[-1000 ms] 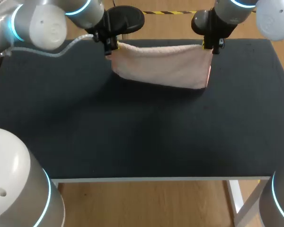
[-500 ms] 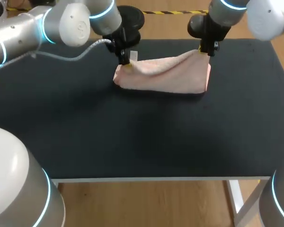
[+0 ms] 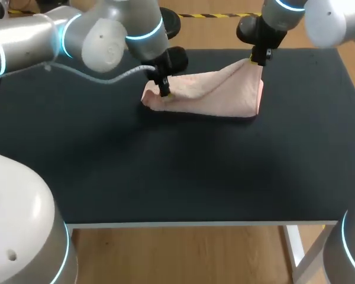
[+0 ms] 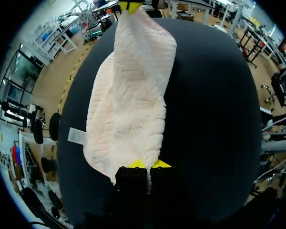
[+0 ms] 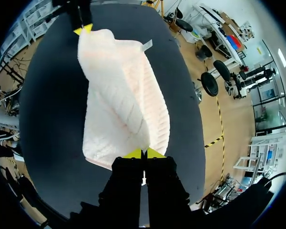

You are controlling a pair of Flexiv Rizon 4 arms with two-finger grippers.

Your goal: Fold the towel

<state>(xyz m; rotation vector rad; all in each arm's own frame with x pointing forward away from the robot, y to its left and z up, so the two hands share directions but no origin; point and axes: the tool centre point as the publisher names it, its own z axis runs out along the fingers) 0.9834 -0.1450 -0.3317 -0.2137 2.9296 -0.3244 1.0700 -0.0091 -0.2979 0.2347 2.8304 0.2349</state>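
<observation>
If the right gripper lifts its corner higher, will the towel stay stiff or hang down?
Probably floppy: the towel sags in a slope from the raised corner in the right gripper. It seems light, since a corner pinch holds it.

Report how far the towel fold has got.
Under way: the towel looks doubled over on the table. In hand: left gripper pinches one corner low, right gripper holds the other raised. Remaining: lower that corner, release both.
</observation>
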